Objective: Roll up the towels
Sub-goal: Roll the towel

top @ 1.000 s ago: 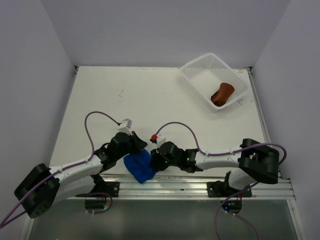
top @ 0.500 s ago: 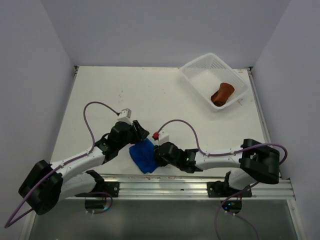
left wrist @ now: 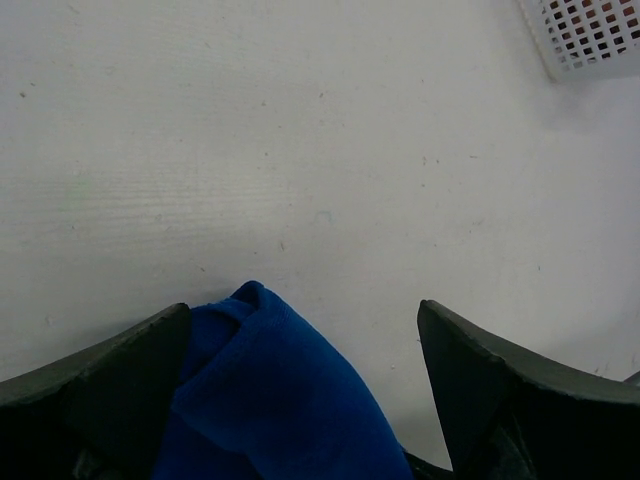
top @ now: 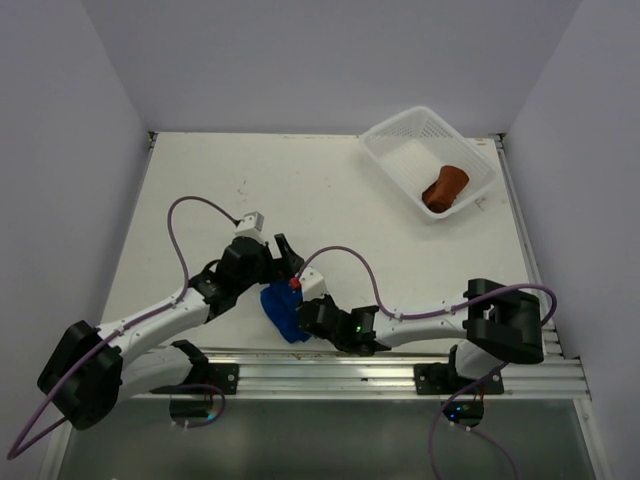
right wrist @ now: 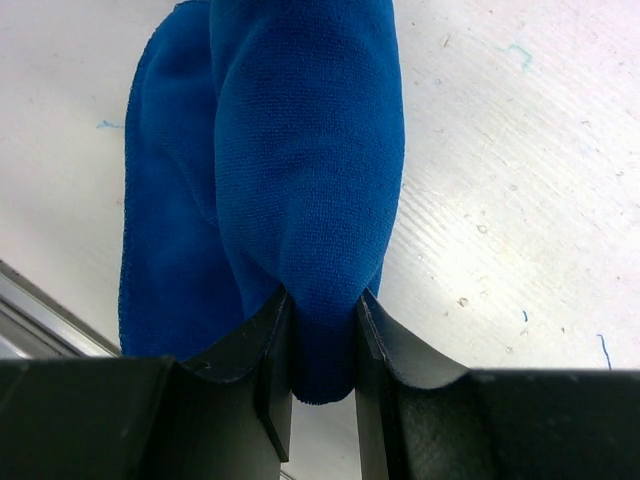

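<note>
- Top external: the blue towel (top: 281, 312) is bunched at the near edge, directly between the left gripper (top: 285, 260) and the right gripper (top: 303, 314). This 2-arm placement is judged to suit rolling. The rust-brown towel (top: 445, 187), already a compact cylinder, lies in the white mesh basket (top: 400, 125), far beyond both grippers.
- Left wrist: the left jaws are spread wide and nothing is gripped. A soft blue fold rises between them, nearer the left finger.
- Right wrist: the right jaws are clamped on a thick doubled fold. Matte, fine-looped terry bulges ahead of the fingers over the scuffed white table (right wrist: 490, 150).
</note>
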Tool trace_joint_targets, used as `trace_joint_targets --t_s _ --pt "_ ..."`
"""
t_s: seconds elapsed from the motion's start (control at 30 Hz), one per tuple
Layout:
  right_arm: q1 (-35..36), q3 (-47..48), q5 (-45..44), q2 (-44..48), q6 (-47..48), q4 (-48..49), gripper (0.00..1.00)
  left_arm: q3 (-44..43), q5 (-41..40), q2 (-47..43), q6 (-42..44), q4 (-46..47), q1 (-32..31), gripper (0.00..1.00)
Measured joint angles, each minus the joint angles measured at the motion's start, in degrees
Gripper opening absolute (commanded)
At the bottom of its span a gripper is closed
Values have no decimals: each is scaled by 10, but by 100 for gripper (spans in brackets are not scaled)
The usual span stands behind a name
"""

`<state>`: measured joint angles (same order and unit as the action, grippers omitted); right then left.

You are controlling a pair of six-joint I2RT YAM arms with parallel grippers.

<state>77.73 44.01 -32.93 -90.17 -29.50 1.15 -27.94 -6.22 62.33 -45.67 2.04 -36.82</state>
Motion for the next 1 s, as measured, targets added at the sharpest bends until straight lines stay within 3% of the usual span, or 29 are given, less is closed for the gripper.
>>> trace_joint_targets --t_s 0.6,0.77,1.0 --pt "42 105 -149 -89 -9 -132 0 -20 -28 -67 18 -66 1 100" --pt "64 151 -192 -131 0 -179 0 -14 8 -103 12 -43 1 98" --pt "88 213 -245 -187 3 -248 0 -1 74 -82 -8 -3 1 92"
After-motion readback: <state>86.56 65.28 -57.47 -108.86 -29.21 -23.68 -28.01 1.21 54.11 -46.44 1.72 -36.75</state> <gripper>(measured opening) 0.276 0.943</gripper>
